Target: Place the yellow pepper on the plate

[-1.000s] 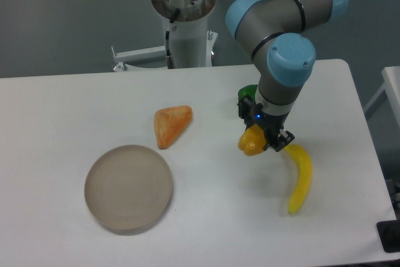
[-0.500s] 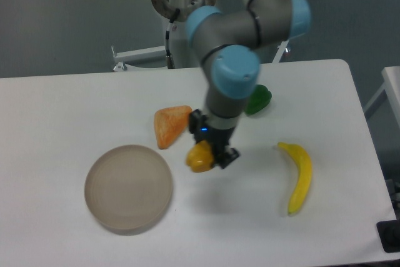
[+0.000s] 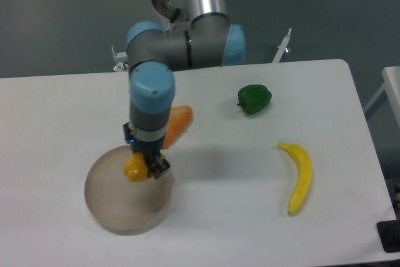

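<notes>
Now | yellow pepper [image 3: 133, 168] clamped in pincer [image 3: 144, 166] | above plate [image 3: 110, 209]

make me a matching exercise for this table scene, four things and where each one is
Things:
1. yellow pepper
2. green pepper
3. banana
4. orange wedge

Places:
A. lying at the table's right side, nearer the front
B. partly hidden behind the arm's wrist
C. held in the fingers over the plate
D. standing alone toward the back right

Pairs: 1-C, 2-D, 3-A, 4-B
</notes>
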